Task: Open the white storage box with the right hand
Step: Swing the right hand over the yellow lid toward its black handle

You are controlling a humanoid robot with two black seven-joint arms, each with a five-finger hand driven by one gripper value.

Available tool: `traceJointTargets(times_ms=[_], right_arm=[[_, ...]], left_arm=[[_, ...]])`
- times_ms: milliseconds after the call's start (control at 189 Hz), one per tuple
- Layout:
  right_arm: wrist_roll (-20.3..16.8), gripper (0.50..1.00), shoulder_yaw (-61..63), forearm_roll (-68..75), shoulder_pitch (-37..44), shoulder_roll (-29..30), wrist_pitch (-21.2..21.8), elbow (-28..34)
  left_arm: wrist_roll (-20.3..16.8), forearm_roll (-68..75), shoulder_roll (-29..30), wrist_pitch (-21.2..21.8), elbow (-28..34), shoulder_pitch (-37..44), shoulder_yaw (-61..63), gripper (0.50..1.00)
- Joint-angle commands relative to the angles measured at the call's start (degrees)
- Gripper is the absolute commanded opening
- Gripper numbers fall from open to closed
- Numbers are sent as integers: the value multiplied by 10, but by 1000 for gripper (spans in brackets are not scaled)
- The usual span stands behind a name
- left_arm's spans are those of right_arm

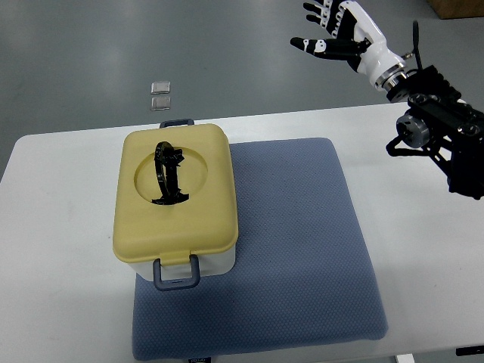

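the box (175,204) sits on the left part of a blue mat (291,249), which lies on a white surface (60,249). the box has a white body and a pale yellow lid (204,204), and the lid is on. a black handle (168,172) stands up in the round dip in the middle of the lid. a grey-blue clasp (177,272) hangs at the near edge of the box, and another clasp (176,122) shows at its far edge. the right hand (336,34) is well apart from the box, up and off to its far right, beyond the far edge of the surface, with its fingers (311,45) spread and holding nothing. its black arm (446,128) comes in from the right. on the grey floor (91,60) beyond the box lie two small pale squares (161,94), close together.
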Motion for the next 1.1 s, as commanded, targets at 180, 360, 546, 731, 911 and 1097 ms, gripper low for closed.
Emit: traceJointTargets(times_ms=[180, 360, 546, 731, 911, 1097], right_arm=[[5, 921, -29, -234, 82, -31, 51, 94], [19, 919, -31, -395, 120, -23, 68, 142], [23, 919, -88, -453, 168, -15, 72, 194], [25, 917, -152, -487, 204, 22, 72, 213], [21, 911, -192, -537, 221, 57, 72, 210], [12, 905, -223, -566, 225, 72, 66, 193]], left_arm=[[0, 0, 0, 0, 0, 0, 0, 1000], [0, 1, 0, -1, 0, 0, 0, 1000], [1, 0, 0, 0, 0, 0, 0, 1000], [0, 0, 0, 0, 0, 0, 0, 1000], [0, 1, 0, 0, 0, 0, 0, 1000], [0, 1, 0, 0, 0, 0, 0, 1000]])
